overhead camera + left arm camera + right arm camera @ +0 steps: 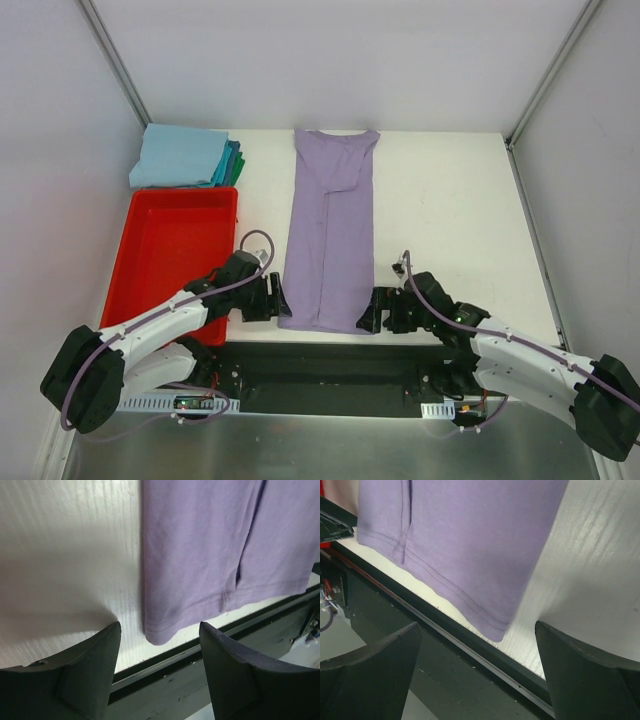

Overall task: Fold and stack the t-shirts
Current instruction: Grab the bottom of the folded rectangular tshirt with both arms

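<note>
Lavender t-shirt (330, 230) folded to a long strip, flat on the table (450, 200), running from far edge to near edge. Just beside its near hem corners: left gripper (278, 300) and right gripper (372, 312), jaws spread wide, clasping nothing. At far-left corner, folded t-shirts (185, 157) stacked; red bin (175, 250) along left edge.

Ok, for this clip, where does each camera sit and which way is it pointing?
Top external: above and behind the arms, looking down on the table; both arms show, with the left hand and right hand flanking the near hem of the purple shirt.
Left wrist: on the left arm, low, facing the hem's left corner; its spread fingers show.
Right wrist: on the right arm, facing the hem's right corner; its spread fingers show.
Shared: both wrist views catch the same hem and the table's near edge.
</note>
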